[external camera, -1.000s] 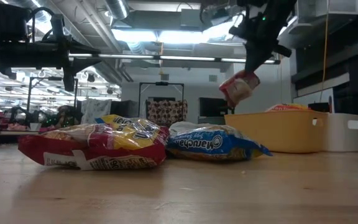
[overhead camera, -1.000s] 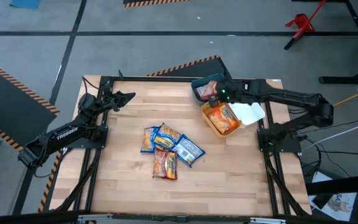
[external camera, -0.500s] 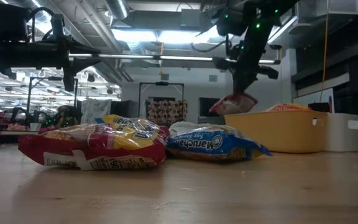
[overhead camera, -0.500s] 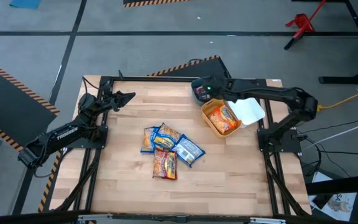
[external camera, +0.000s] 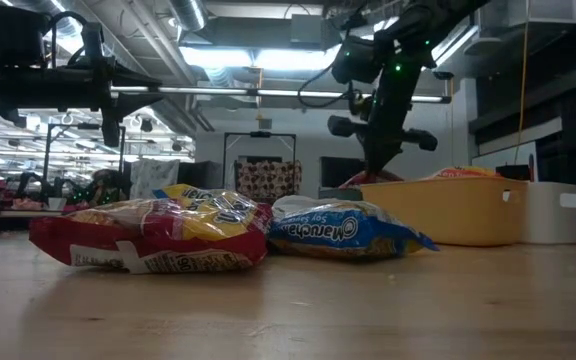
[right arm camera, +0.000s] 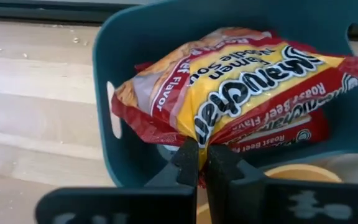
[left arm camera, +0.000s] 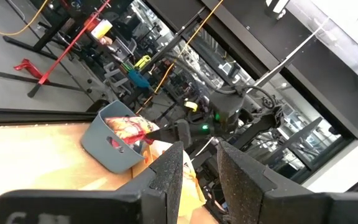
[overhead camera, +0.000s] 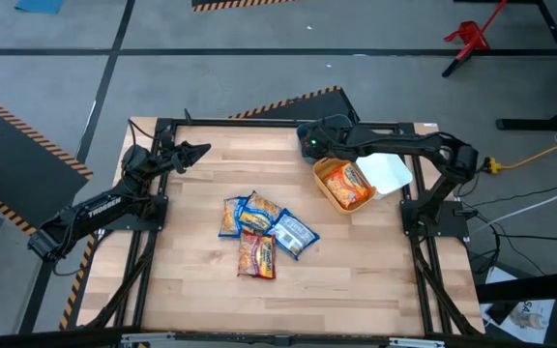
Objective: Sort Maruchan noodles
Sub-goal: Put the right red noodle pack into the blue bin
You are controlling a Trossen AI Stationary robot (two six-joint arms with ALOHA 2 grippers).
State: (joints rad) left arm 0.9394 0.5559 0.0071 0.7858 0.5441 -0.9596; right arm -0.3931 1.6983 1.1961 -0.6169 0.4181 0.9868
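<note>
Meanwhile right pincer (right arm camera: 197,163) clamps one red packet (right arm camera: 241,93) over teal bin (right arm camera: 129,37); left pincer (left arm camera: 194,177) gapes empty.

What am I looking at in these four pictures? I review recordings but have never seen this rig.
Two robot arms work at a wooden table, sorting ramen packets into bins. One picture looks down from overhead, one looks level across the tabletop, and two come from cameras on the arms' wrists. The right claw is shut on a dark red packet, holding it in the teal bin. The yellow bin beside it holds orange packets, next to a white bin. A pile of unsorted packets lies mid-table. The left claw waits open at the table's left side.
</note>
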